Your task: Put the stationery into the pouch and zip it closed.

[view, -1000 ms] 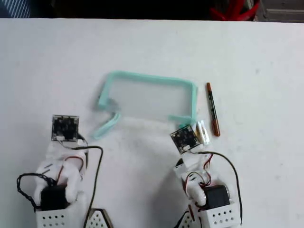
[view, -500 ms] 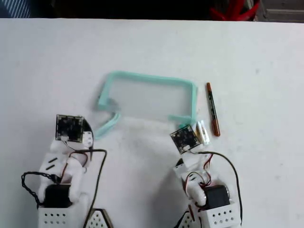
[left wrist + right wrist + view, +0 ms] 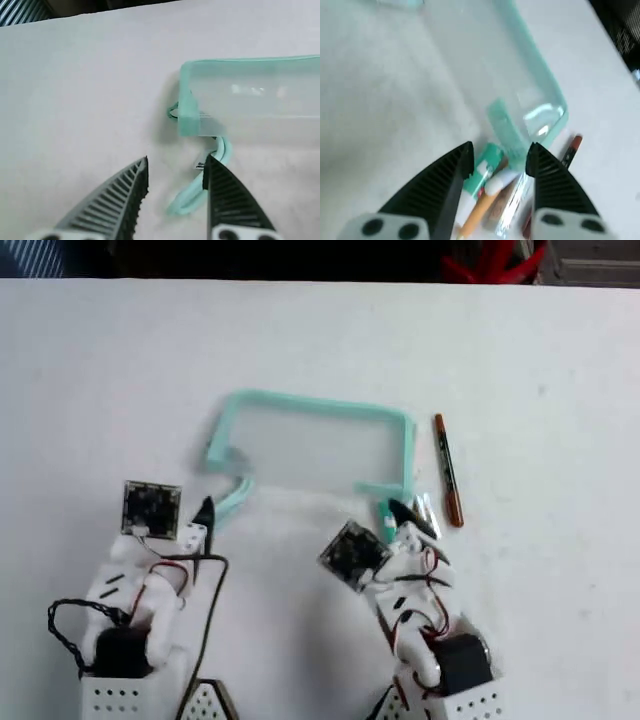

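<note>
A clear pouch (image 3: 310,445) with a teal edge lies flat mid-table, its opened teal zip flap (image 3: 228,502) hanging off the near left corner. A brown pen (image 3: 448,470) lies just right of the pouch. A small pile of stationery (image 3: 428,515) sits by the pouch's near right corner. My left gripper (image 3: 200,520) is open beside the zip flap (image 3: 197,192), short of the pouch (image 3: 250,95). My right gripper (image 3: 500,148) is open just short of the pile: a teal-capped piece (image 3: 485,167), an orange pencil (image 3: 480,210) and a clear piece (image 3: 512,205). The brown pen (image 3: 570,147) lies beyond.
The white table (image 3: 120,370) spreads bare around the pouch to the left, right and far side. Its far edge (image 3: 320,280) meets a dark background. Both arm bases stand at the near edge.
The left arm advanced towards the pouch's zip flap, and its fingers now show. The right arm's wrist swung left, uncovering its open gripper at the stationery pile.
</note>
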`<state>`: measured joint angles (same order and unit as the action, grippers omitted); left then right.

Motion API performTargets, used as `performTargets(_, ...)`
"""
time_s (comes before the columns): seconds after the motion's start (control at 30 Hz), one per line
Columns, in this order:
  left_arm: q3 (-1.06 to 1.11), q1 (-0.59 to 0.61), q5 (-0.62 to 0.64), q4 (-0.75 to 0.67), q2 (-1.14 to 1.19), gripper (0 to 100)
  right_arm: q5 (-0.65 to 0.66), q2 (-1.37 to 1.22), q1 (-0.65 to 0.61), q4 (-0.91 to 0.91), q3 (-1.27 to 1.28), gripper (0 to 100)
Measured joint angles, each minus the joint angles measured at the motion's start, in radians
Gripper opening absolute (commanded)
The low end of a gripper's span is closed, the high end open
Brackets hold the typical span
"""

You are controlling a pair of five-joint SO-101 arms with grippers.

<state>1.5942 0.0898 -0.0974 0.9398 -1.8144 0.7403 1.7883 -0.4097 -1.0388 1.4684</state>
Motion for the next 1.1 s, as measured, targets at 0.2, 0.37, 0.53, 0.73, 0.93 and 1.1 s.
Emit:
performTargets(0.2,-0.023,0.049,0.092,0.058,0.0,33,-0.055,-0.106,-0.083,0.0,-0.097,23.8)
performTargets(0.37,-0.112,-0.048,0.203,0.176,0.0,34,-0.084,-0.365,-0.146,-0.002,-0.227,26.6)
performTargets(0.53,-0.166,-0.212,0.216,0.196,0.041,34,-0.241,-0.609,-0.152,0.015,-0.299,26.6)
performTargets(0.73,-0.334,-0.249,0.296,0.083,0.39,34,-0.285,-0.609,-0.15,0.1,-0.238,26.6)
performTargets(0.93,-0.707,-0.249,0.562,0.118,0.99,34,-0.288,-0.465,-0.054,0.221,-0.083,26.7)
performTargets(1.1,-0.936,-0.249,0.75,0.175,1.427,34,-0.333,-0.361,0.034,0.245,-0.031,26.7)
